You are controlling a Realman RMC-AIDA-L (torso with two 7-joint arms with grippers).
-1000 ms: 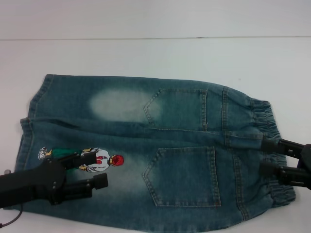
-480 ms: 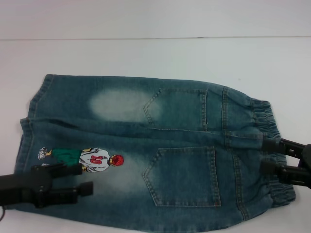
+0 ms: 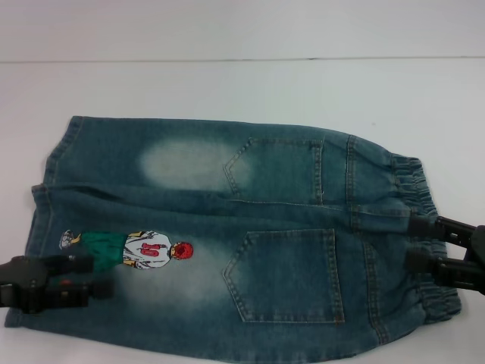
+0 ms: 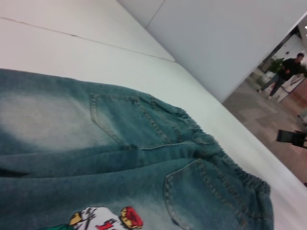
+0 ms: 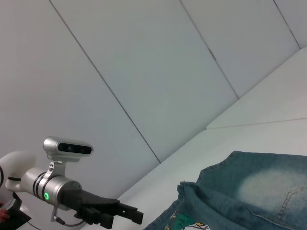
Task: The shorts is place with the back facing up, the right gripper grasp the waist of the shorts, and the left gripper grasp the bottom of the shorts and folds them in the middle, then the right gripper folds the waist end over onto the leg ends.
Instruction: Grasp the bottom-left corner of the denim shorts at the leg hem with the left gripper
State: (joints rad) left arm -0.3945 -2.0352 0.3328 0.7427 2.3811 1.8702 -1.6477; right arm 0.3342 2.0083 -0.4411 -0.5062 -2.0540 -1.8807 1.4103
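Denim shorts [image 3: 227,235] lie spread flat on the white table [image 3: 242,83] with their two back pockets up, the gathered waistband [image 3: 424,235] toward the right gripper [image 3: 415,243] and the straight leg hems [image 3: 38,227] toward the left gripper [image 3: 95,274]. Both black fingers of the right gripper are spread apart, one just at the waistband's edge and the other over the gathered band, grasping nothing. The left gripper's fingers are also parted and unclenched, their tips over the near leg just below the embroidered cartoon figure [image 3: 140,249], the hem lying back behind the fingertips. Its silver wrist with a green light [image 5: 46,195] shows in the right wrist view
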